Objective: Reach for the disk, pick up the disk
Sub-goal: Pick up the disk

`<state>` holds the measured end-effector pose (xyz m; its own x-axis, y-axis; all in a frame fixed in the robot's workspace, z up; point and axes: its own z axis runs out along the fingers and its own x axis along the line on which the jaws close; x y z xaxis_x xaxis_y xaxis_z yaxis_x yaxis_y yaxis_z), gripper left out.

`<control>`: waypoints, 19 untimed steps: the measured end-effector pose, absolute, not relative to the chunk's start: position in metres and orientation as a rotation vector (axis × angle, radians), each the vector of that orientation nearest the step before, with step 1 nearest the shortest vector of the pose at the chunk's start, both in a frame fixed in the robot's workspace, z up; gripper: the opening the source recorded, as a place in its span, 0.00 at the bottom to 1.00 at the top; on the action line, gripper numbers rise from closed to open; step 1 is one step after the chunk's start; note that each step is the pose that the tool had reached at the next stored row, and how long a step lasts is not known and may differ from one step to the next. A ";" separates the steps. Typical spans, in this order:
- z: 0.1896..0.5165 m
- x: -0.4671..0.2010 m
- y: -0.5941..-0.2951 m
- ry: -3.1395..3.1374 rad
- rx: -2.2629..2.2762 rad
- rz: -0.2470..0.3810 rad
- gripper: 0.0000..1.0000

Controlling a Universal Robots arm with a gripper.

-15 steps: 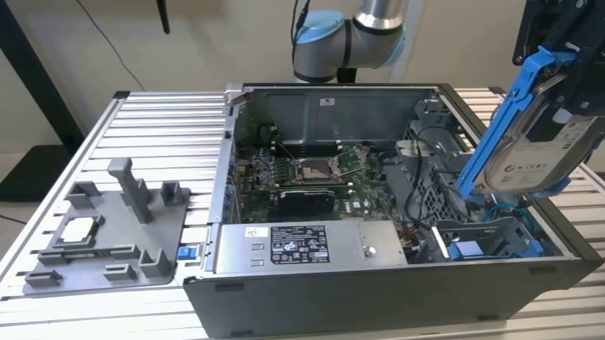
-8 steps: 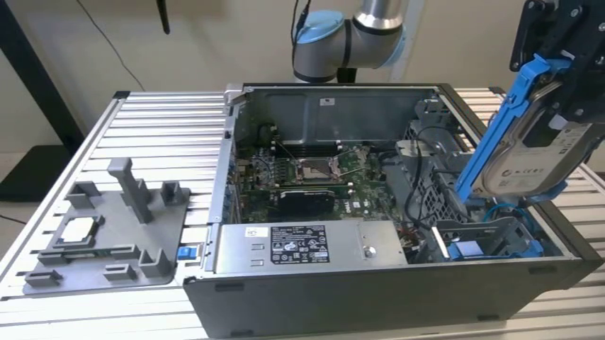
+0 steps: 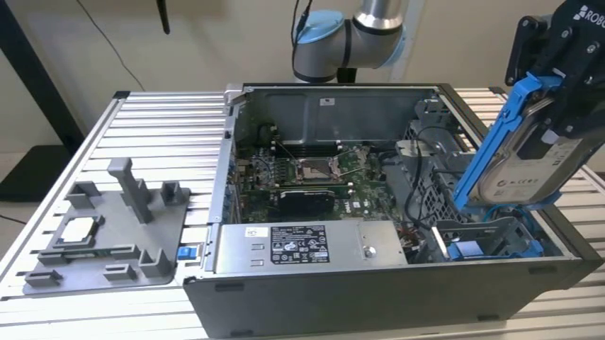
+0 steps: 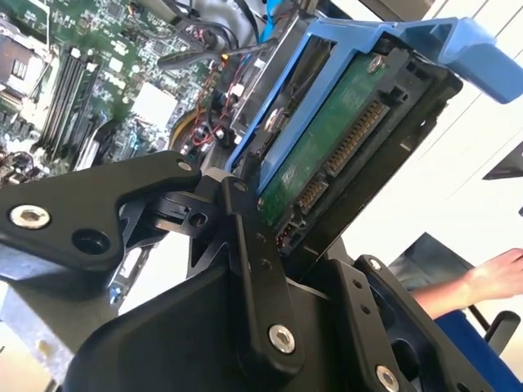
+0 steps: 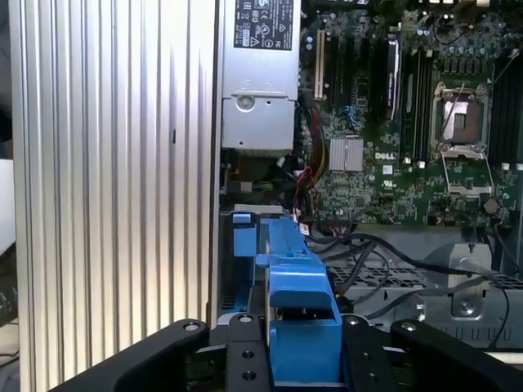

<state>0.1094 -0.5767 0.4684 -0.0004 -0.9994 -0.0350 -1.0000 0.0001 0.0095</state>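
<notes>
Currently my pincer [image 3: 557,106] is clamped on the disk [image 3: 525,166], which hangs tilted above the open computer case [image 3: 378,297], at the exterior view's right. The drive's silver face with its white label looks toward the exterior camera; blue rails [image 3: 492,142] frame its edges. Its lower end sits just above the blue-trimmed drive bay [image 3: 482,244] in the case's corner; I cannot tell whether it touches the bay.

In the second wrist view, my black fingers [image 4: 253,269] close against the disk [image 4: 343,139] from both sides, with the drive's green circuit board and connector facing the camera and the blue rail [image 4: 458,41] running over its far end. A person's hand [image 4: 498,278] shows beyond the table edge in that view.

In the first wrist view, the blue rail [image 5: 298,318] stands between my fingers [image 5: 245,351], over the case interior: motherboard [image 5: 409,122], grey power supply [image 5: 257,82], loose cables [image 5: 368,253].

In the exterior view, the ribbed aluminium table [image 3: 142,120] carries the case and, toward the exterior view's left, a grey fixture tray [image 3: 104,241] with a small square silver chip [image 3: 76,230] seated in it. A small blue bracket [image 3: 186,252] lies between tray and case.
</notes>
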 end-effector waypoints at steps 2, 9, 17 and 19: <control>0.466 0.111 -0.577 2.216 -2.201 0.049 0.00; 0.462 0.116 -0.577 2.271 -2.147 0.053 0.00; 0.462 0.123 -0.577 2.261 -2.171 0.065 0.00; 0.461 0.123 -0.577 2.258 -2.173 0.064 0.00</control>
<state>0.1228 -0.5767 0.4614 -0.0388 -0.9987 -0.0333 -0.9990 0.0380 0.0250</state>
